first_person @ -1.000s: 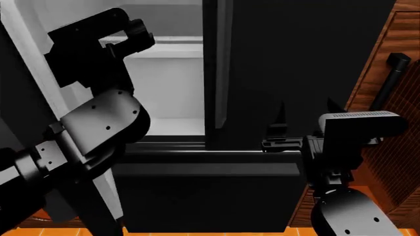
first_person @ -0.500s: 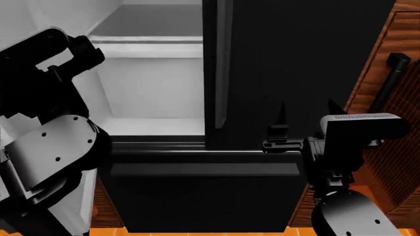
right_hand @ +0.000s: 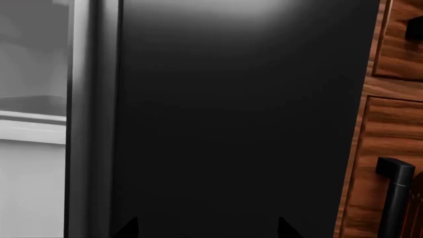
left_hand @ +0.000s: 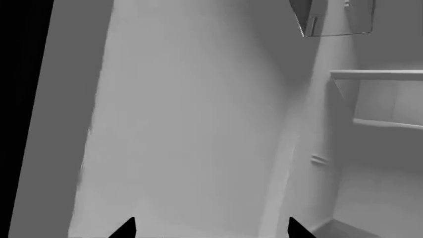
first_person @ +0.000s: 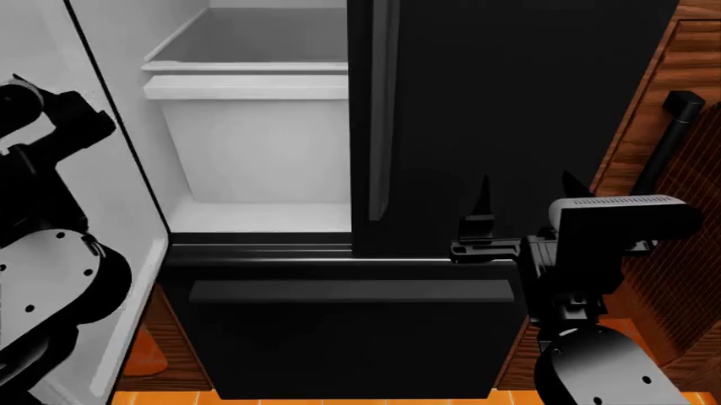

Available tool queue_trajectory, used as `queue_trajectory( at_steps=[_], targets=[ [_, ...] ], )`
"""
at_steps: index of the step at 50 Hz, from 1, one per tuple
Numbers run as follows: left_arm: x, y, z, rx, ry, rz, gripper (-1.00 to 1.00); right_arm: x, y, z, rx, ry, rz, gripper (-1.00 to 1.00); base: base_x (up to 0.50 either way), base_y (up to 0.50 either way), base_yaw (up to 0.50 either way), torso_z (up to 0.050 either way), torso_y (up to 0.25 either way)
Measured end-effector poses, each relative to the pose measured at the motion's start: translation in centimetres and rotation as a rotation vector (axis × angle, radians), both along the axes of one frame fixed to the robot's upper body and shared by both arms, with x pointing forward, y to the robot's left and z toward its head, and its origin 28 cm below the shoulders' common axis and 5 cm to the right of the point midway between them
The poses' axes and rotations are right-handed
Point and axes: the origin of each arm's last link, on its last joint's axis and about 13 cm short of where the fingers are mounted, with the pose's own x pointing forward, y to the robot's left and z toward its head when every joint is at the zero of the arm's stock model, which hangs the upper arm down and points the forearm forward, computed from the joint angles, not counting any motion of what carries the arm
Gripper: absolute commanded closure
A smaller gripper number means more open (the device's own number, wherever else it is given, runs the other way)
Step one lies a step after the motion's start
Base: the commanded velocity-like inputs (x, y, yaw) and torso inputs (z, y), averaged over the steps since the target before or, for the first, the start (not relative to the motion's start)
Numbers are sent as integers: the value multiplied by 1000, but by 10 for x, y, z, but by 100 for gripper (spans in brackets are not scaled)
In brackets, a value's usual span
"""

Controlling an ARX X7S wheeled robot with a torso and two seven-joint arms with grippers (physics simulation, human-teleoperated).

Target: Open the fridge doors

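Far left of the head view: left fridge door (first_person: pixel 107 169) swung wide, white inner face showing, left arm (first_person: pixel 51 253) pressed up beside it. Left gripper (left_hand: pixel 210 232) seen from its wrist camera with two dark tips spread apart, nothing between them, pointing at that white panel. Centre: open compartment with a white bin (first_person: pixel 253 135) and shelf. Just right of it: right fridge door (first_person: pixel 507 110) shut, glossy black, vertical bar handle (first_person: pixel 381 110) along its left edge. Below: black drawer front (first_person: pixel 349 337). Lower right: right gripper (first_person: pixel 528 187) spread open, empty, tips facing the shut panel. Far right edge: brown cabinet (first_person: pixel 676 219) with black handle (first_person: pixel 664 139).
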Motion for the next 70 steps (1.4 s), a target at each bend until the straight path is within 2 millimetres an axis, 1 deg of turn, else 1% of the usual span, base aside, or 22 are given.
queue_trajectory(
  at_steps=[16,20,29,42,49,51,56,62,70],
  targets=[
    [-6,31,-10,67,-11,-4,-100,0,0,-1,-1,3,0,-100,0,0,0,0,0],
    [-7,36,-13,84,-17,-24,-100,0,0,-1,-2,4,1,-100,4,2,1,0,0],
    [-5,44,-19,114,-26,-53,-100,0,0,-2,-4,6,1,-100,4,5,4,0,0],
    [-1,48,-22,123,-31,-80,-100,0,1,-2,-7,6,2,-100,4,5,3,0,0],
    [-4,53,-25,143,-32,-103,-100,0,1,-1,-9,6,2,-100,2,4,3,0,0],
    [-8,53,-23,147,-35,-117,-100,0,1,-1,-11,4,2,-100,0,0,0,0,0],
    [-19,51,-7,181,-73,-219,-100,0,1,0,-12,2,2,-100,0,0,0,0,0],
    [-35,40,8,229,-104,-381,-100,0,1,0,-12,1,3,-100,0,0,0,0,0],
    [-57,24,20,274,-130,-592,-100,2,3,2,-16,-1,4,-100,0,0,0,0,0]
  ],
)
